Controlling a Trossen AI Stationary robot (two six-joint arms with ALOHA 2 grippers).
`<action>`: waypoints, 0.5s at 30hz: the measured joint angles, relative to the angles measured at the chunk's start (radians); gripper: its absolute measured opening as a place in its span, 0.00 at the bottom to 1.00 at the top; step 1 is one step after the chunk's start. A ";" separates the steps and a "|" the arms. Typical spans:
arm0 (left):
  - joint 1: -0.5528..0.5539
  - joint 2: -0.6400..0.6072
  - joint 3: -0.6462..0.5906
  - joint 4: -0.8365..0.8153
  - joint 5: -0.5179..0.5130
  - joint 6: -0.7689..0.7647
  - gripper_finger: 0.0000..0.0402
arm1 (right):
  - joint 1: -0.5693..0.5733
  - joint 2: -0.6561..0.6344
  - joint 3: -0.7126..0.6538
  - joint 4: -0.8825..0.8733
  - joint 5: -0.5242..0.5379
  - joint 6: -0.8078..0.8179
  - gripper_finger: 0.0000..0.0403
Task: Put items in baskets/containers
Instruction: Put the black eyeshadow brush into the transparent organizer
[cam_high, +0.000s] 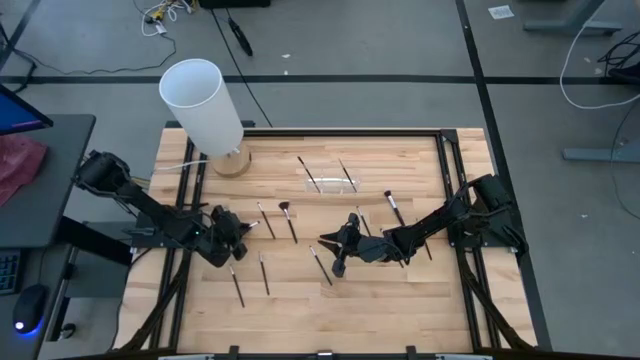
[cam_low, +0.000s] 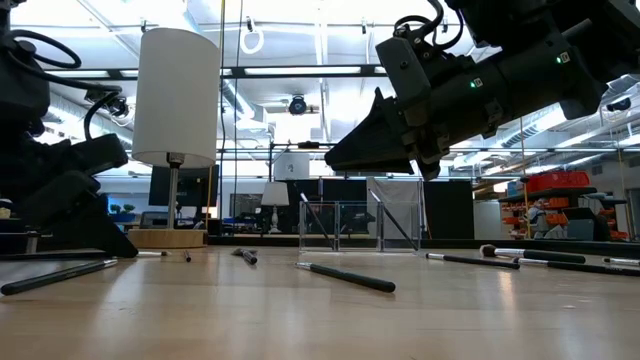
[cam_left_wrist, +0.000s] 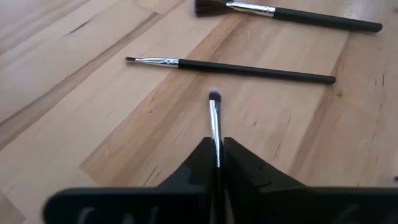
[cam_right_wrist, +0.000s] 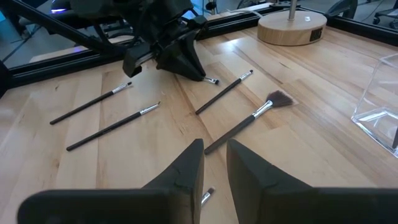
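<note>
Down on the wooden counter (cam_high: 400, 300), the left hand (cam_high: 243, 232) pinches a thin brush (cam_left_wrist: 214, 124), its tip poking out past the closed fingers. The right hand (cam_high: 340, 262) hovers mid-counter, fingers narrowly parted, holding nothing. More brushes (cam_high: 290, 220) lie scattered between them; two lean in the clear holder (cam_high: 330, 178) farther back.

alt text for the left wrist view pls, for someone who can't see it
The left claw is shut on a thin brush whose small dark tip pokes out ahead of the fingers, just above the wooden table. Two more brushes lie flat beyond it: a fine-tipped brush and a fan brush farther off.
</note>
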 joint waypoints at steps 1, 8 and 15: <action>0.000 0.000 0.000 -0.001 0.001 0.004 0.05 | 0.000 0.000 0.000 0.000 0.000 0.000 0.17; -0.001 0.002 0.000 -0.006 0.000 0.008 0.03 | 0.000 0.000 0.000 -0.005 0.000 0.000 0.17; -0.001 0.002 -0.008 0.039 -0.019 0.035 0.03 | 0.000 0.000 0.000 -0.005 0.000 0.000 0.17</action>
